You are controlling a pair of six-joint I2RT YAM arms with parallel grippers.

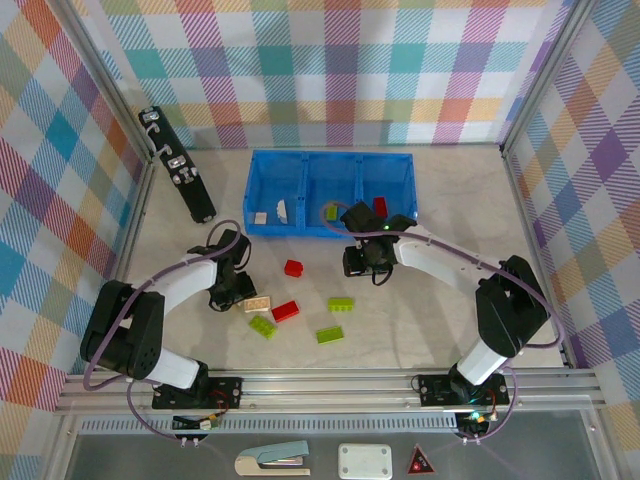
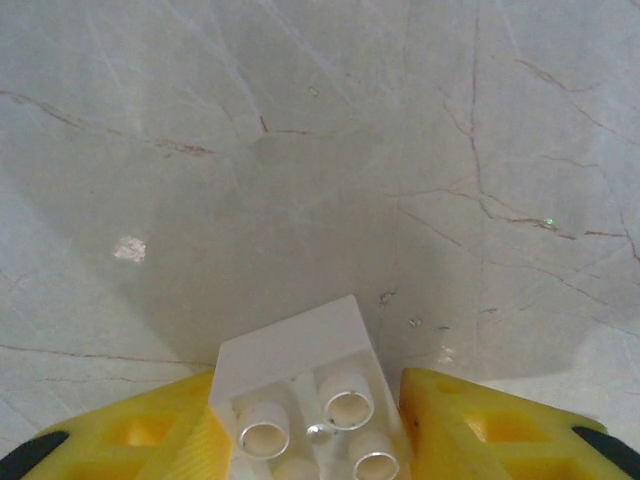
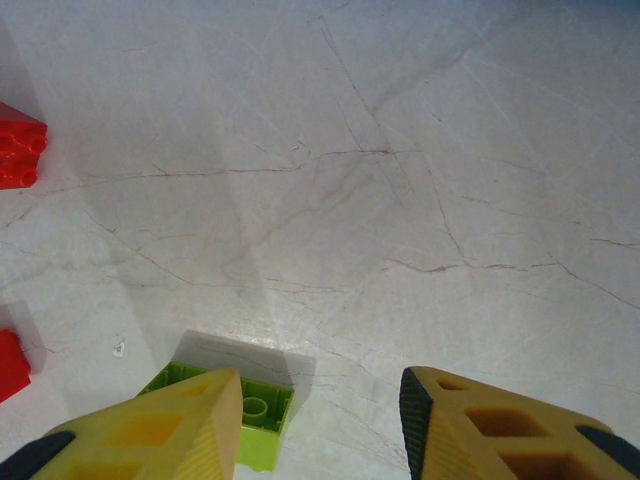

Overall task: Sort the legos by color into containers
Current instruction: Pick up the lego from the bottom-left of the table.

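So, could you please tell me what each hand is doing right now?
Left hand: closing on white brick.
Right hand: open, holding nothing.

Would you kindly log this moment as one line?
left gripper: closing on white brick | right gripper: open, empty, beside green brick | blue tray: partly filled

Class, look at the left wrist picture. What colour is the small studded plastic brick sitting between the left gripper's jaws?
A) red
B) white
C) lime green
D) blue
B: the left wrist view shows a white studded plastic brick lying between the yellow jaws of the left gripper.
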